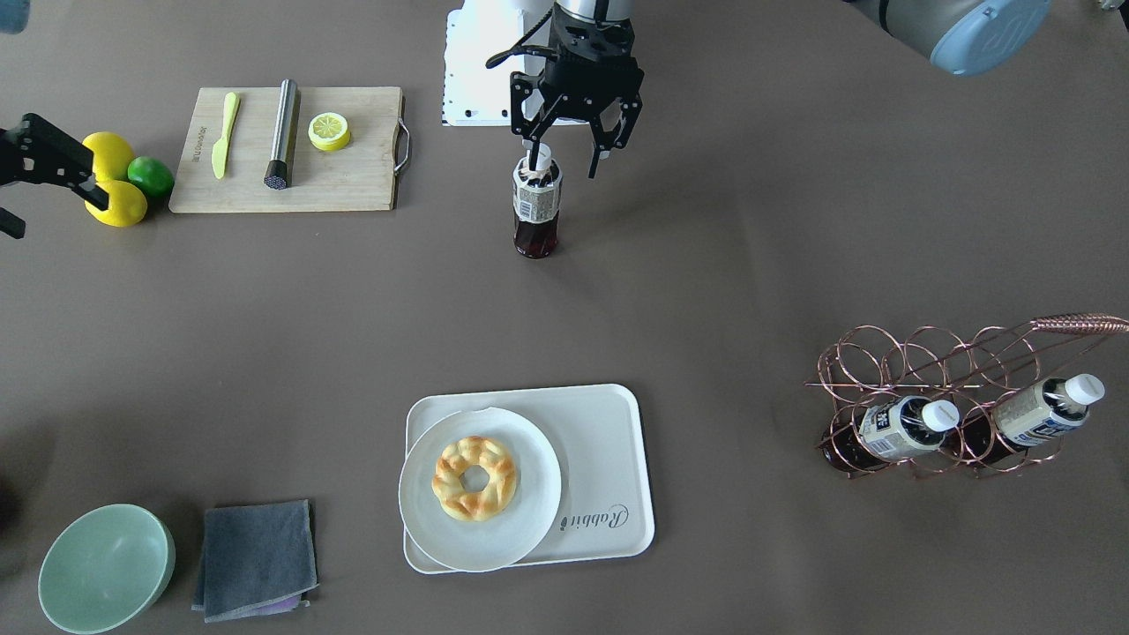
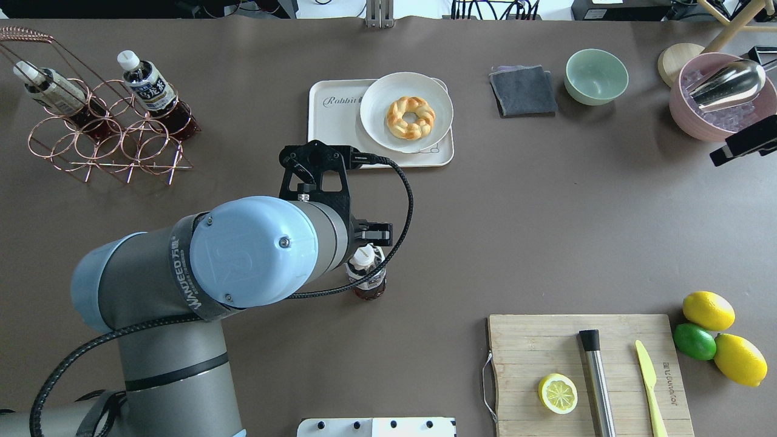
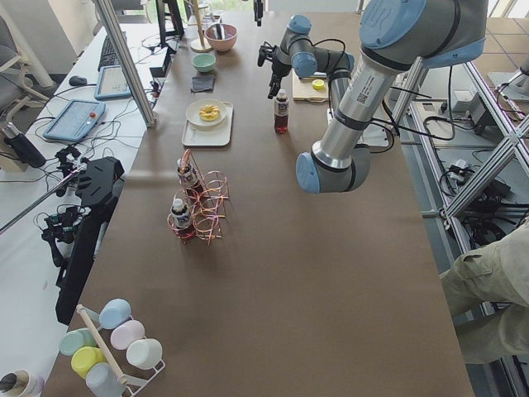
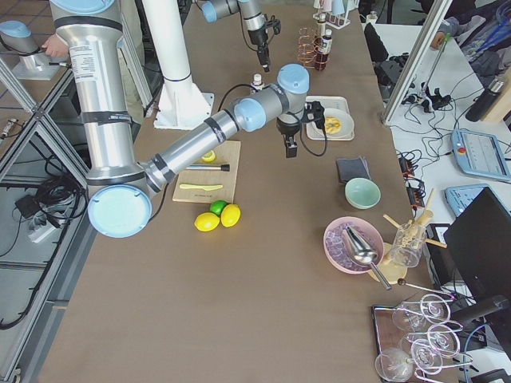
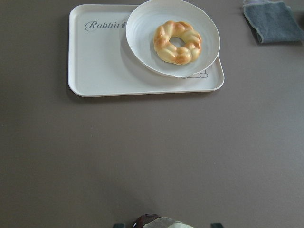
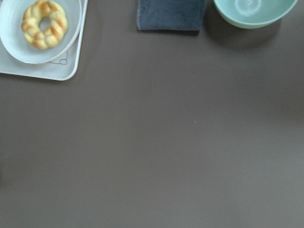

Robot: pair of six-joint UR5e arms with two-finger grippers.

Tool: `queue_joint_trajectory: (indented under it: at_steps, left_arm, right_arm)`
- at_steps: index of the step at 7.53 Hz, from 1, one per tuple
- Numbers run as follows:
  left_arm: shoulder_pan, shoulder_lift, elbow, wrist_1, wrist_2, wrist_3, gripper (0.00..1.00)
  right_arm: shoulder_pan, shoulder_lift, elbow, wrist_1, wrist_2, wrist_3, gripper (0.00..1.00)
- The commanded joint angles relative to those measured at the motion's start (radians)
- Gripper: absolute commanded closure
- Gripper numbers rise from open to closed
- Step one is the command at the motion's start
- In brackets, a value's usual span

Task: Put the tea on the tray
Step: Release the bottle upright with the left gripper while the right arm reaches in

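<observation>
One tea bottle (image 1: 536, 207) stands upright on the brown table, away from the tray; it also shows in the overhead view (image 2: 368, 278). My left gripper (image 1: 569, 159) hangs open just above it, with one finger (image 1: 532, 150) at the white cap and the other out to the side. The bottle's top peeks in at the bottom edge of the left wrist view (image 5: 154, 222). The white "Rabbit" tray (image 1: 609, 459) lies farther out and carries a round plate (image 1: 529, 516) with a doughnut (image 1: 474, 477). My right gripper (image 1: 55, 212) looks open and empty, above bare table.
Two more tea bottles (image 1: 900, 428) (image 1: 1041, 410) stand in a copper wire rack (image 1: 935, 362). A wooden board (image 1: 353, 168) holds a knife, a metal rod and a lemon half. Lemons and a lime (image 1: 150, 176), a green bowl (image 1: 106, 569) and a grey cloth (image 1: 256, 556) are on the right arm's side.
</observation>
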Motion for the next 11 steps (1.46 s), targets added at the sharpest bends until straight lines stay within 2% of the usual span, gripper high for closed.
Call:
queue_joint_trajectory:
  at_steps: [1,2,3,4,5,6,7,10,11]
  left_arm:
    - [-0.282,0.116,-0.045,0.003,-0.353,0.202,0.24]
    - [-0.388,0.196,-0.059,0.004,-0.453,0.343,0.18]
    - [-0.459,0.259,-0.061,0.000,-0.509,0.446,0.14]
    - [-0.476,0.304,-0.068,-0.001,-0.512,0.502,0.10]
    - [-0.515,0.339,-0.070,-0.002,-0.514,0.569,0.07]
    - [-0.570,0.370,-0.068,-0.004,-0.538,0.627,0.06]
    - [-0.595,0.413,-0.064,-0.008,-0.604,0.684,0.05]
    - [-0.624,0.439,-0.050,-0.022,-0.604,0.718,0.05]
    - [-0.624,0.439,-0.053,-0.022,-0.603,0.718,0.05]
  right_arm:
    - [-0.237,0.218,0.024,-0.007,-0.140,0.403,0.02]
    - [-0.332,0.292,0.013,-0.013,-0.221,0.512,0.04]
    - [-0.396,0.356,-0.021,-0.015,-0.281,0.553,0.05]
    - [-0.424,0.459,-0.062,-0.078,-0.291,0.594,0.05]
    - [-0.444,0.605,-0.143,-0.175,-0.316,0.617,0.05]
    - [-0.479,0.663,-0.168,-0.232,-0.349,0.636,0.05]
    - [-0.522,0.671,-0.170,-0.232,-0.385,0.679,0.05]
    - [-0.643,0.697,-0.177,-0.232,-0.516,0.763,0.05]
    - [-0.661,0.699,-0.180,-0.232,-0.527,0.763,0.06]
